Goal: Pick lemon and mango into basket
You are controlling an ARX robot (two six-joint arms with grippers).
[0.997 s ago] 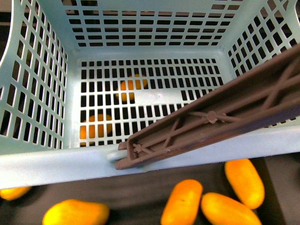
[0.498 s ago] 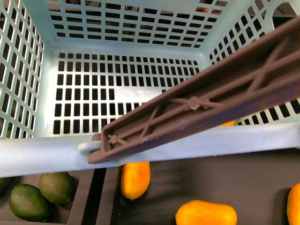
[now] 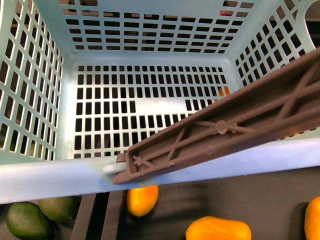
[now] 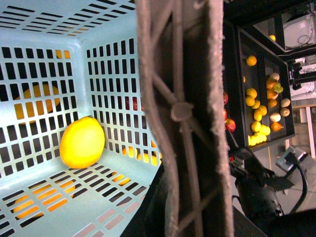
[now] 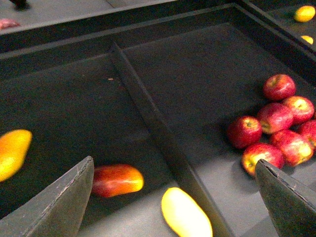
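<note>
Lemon lying inside basket, left of frame: done. Mango lying lower left in dark bin; right end effector hovering spread, next needing descent around it. Left end effector unseen; cannot tell.

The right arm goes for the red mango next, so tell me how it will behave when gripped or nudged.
The mango looks smooth and glossy, so it may slip in the jaws. Elongated and rounded, lying loose on the flat tray floor, it would probably roll sideways if nudged.
</note>
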